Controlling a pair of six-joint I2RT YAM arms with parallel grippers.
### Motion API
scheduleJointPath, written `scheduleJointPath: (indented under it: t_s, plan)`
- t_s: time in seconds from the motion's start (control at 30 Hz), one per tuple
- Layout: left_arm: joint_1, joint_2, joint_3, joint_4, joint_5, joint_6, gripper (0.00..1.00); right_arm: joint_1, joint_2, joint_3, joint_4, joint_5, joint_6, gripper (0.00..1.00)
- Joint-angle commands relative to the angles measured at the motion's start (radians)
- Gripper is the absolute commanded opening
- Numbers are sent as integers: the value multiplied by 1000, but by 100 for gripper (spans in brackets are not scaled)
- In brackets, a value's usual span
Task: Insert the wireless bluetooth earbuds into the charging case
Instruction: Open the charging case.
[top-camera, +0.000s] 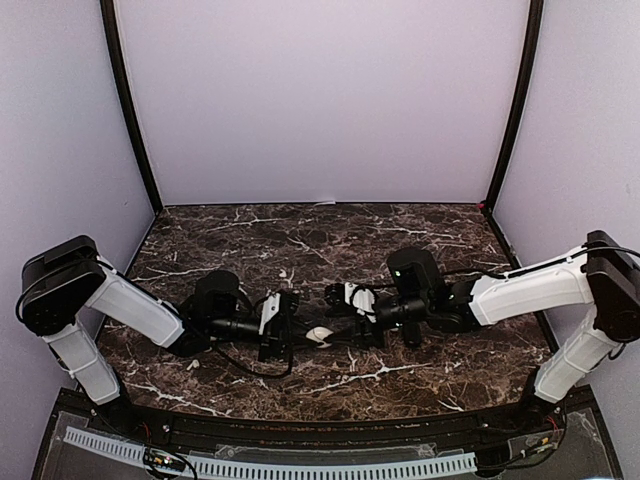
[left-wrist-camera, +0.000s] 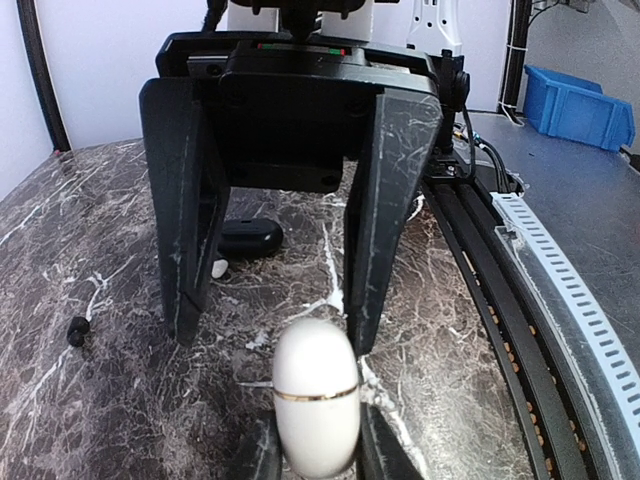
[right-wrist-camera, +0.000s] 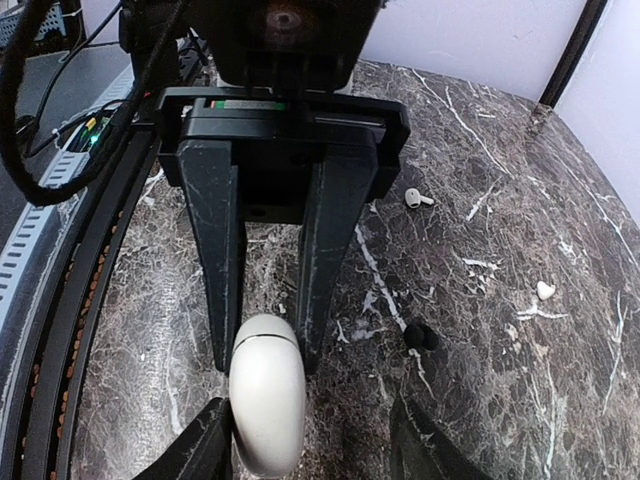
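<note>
My left gripper (left-wrist-camera: 316, 445) is shut on a white pebble-shaped charging case (left-wrist-camera: 316, 395) with a gold seam, lid closed, just above the marble. From above, the case (top-camera: 319, 335) sits between the two arms. My right gripper (right-wrist-camera: 310, 435) faces it, open, with the case (right-wrist-camera: 267, 400) beside its left finger. A white earbud (right-wrist-camera: 415, 197) and a black earbud (right-wrist-camera: 420, 337) lie loose on the table to the right. Another white earbud (left-wrist-camera: 218, 268) and a black earbud (left-wrist-camera: 77, 330) show behind the right gripper's fingers (left-wrist-camera: 385, 230).
A closed black case (left-wrist-camera: 250, 237) lies on the marble table (top-camera: 420, 240) beyond the right gripper. A small white piece (right-wrist-camera: 545, 290) lies further right. A black rail with a white slotted strip (left-wrist-camera: 570, 300) runs along the near table edge. Pale walls enclose three sides.
</note>
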Motion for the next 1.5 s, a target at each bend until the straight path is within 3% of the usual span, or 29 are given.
scheduleJointPath:
  t_s: [0.0,0.73,0.9,1.0,1.1,1.13,1.23,1.3,1.4,1.47]
  plan:
    - [-10,-37,14,-16,51,19,19,-28,-12,14,80,101,33,52]
    - [-3,-48,-10,66,35,-69,19,-75,-107,-60,127,187,87,52]
    - [48,-61,-29,125,84,-161,19,-99,-151,-80,136,234,136,55]
    - [92,-77,-47,165,112,-212,19,-111,-193,-75,60,302,153,59]
    - [121,-110,-63,162,113,-217,19,-123,-262,-61,-44,432,241,67]
    - [129,-120,-69,156,113,-214,19,-131,-280,-54,-87,455,265,74]
    - [157,-152,-89,146,145,-212,19,-167,-334,-64,-148,494,370,89]
    - [178,-180,-112,150,148,-211,19,-197,-359,-80,-162,500,452,94]
    - [211,-225,-140,146,139,-216,19,-256,-358,-75,-215,572,604,84]
    - [224,-255,-156,138,129,-218,19,-273,-338,-38,-294,563,616,83]
